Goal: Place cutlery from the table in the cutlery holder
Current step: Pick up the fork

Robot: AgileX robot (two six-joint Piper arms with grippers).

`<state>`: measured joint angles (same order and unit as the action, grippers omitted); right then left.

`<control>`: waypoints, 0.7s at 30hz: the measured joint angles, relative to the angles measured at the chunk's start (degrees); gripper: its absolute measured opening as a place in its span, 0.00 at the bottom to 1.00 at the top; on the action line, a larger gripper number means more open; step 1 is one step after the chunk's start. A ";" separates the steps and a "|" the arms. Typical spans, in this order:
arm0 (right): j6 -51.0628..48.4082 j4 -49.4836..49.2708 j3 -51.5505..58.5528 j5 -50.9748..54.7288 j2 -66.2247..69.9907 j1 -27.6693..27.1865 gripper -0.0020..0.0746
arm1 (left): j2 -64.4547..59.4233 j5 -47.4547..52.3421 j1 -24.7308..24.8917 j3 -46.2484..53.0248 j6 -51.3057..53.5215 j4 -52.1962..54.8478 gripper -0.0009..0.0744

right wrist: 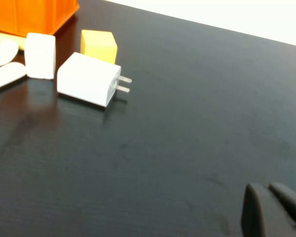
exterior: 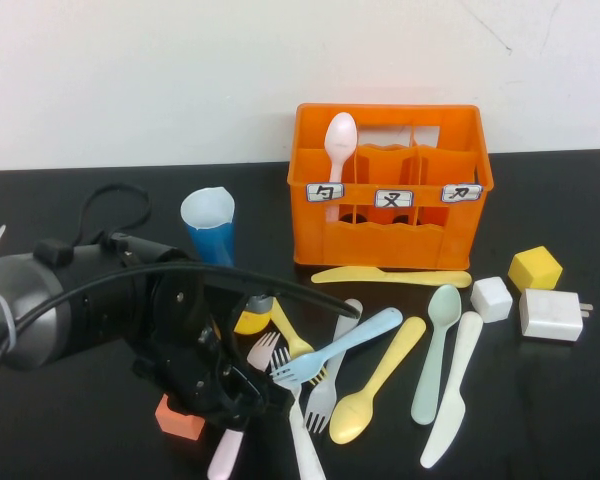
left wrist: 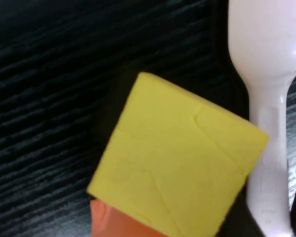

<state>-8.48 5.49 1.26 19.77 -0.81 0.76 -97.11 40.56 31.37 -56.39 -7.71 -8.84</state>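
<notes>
The cutlery [exterior: 380,375] lies in a loose pile on the counter [exterior: 550,410], just in front of the cutlery holder [exterior: 380,240] – one pink spoon [exterior: 340,140] already stands in its left box. The pieces look light, stiff and a bit slippery, so the thin handle is likely the best place to pinch. The counter is shiny, and pieces cross each other, so room is tight. The left tool [exterior: 225,395] hangs low over the pile's left edge, near an orange cube [exterior: 178,418] – open or closed, I cannot tell. The right tool [right wrist: 269,207] is closed and empty, above bare counter, apart from a white plug [right wrist: 89,79]
</notes>
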 joint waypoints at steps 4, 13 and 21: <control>0.00 0.00 0.00 0.00 0.00 0.00 0.02 | -1.10 0.41 -0.13 -0.21 1.33 -0.15 0.24; 0.00 0.00 0.00 0.00 0.00 0.00 0.02 | 0.11 0.64 0.46 -0.35 3.05 0.57 0.21; 0.00 0.00 0.00 0.00 0.00 0.00 0.02 | 7.03 -1.10 1.74 3.98 3.26 1.84 0.21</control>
<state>-8.48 5.49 1.26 19.77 -0.81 0.76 -90.07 39.46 33.11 -52.41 -4.45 -7.00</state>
